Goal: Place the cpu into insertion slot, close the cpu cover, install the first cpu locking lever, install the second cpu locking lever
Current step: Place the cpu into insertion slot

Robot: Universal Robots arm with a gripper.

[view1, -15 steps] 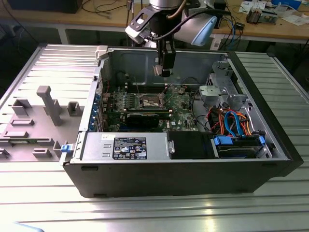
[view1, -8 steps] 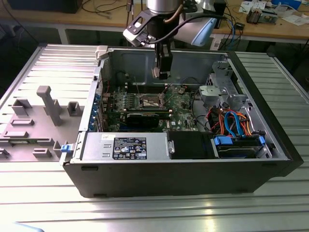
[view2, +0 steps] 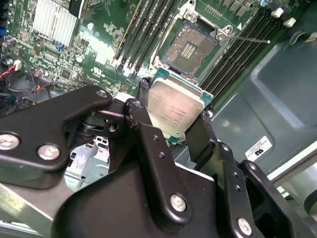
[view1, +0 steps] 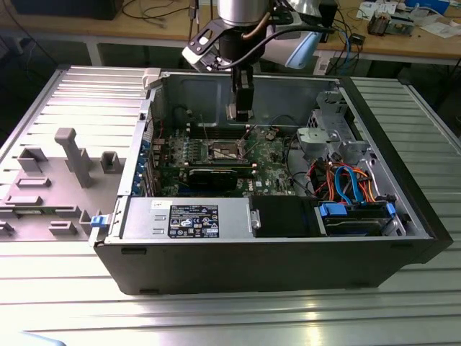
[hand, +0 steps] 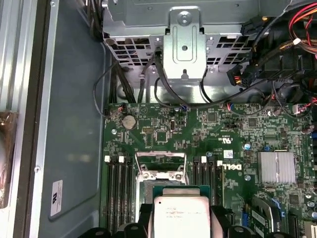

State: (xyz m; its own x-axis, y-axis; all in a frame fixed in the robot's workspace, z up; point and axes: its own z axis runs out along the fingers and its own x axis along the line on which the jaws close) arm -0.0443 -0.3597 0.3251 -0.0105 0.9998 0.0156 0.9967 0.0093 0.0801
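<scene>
**Silver-grey chip gripped clear of the bare socket**

Ribbed aluminium slats make up the table (view1: 216, 317) on which the open black computer case (view1: 274, 263) lies on its side. On the exterior view's left, a grey moulded fixture plate (view1: 50, 180) with upright posts rests on the same table, just beside the case. Behind them runs a wooden workbench (view1: 108, 25) strewn with cables and small gear.

The black two-fingered gripper (view1: 240, 114) hangs inside the case over the green circuit board (view1: 270, 158). In the second wrist view its fingers (view2: 143, 129) are clenched on opposite edges of the cpu (view2: 173, 106), a small flat square chip with a plain silver-grey metal top and a green rim. The cpu is held apart from the insertion slot (view2: 190, 47), a square socket whose dull brownish-gold pin field lies uncovered within a silver metal rim. Long black memory slots (view2: 148, 25) flank it on both sides. In the first wrist view a finned silver heatsink (hand: 276, 167) stands on the board well apart from the socket. A perforated metal drive cage (hand: 184, 39) rises beyond the board's edge.
</scene>
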